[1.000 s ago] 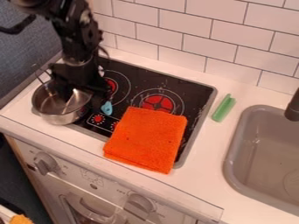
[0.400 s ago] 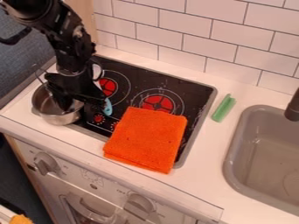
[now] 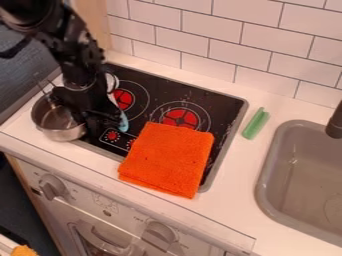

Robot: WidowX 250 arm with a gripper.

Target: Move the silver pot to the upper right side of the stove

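A black gripper (image 3: 88, 116) hangs at the stove side of a silver pot (image 3: 61, 131), which sits upright at the left edge of the stove (image 3: 224, 102); its place by the rim suggests a hold on the pot's wall, yet whether it is apart, together or clamped cannot be told. The upper right burner (image 3: 180, 118) is the likely goal; an orange cloth (image 3: 167, 159) lies folded over the stove's lower right, its upper edge crowding that burner, so a low crossing might drag it. A light blue utensil (image 3: 123, 121) lies beside the gripper, in the pot's probable path; lifting first seems wise. The pot shows metal inside, its contents partly hidden; a gray sink (image 3: 266, 172) stands at right, beyond a green object (image 3: 256, 123).
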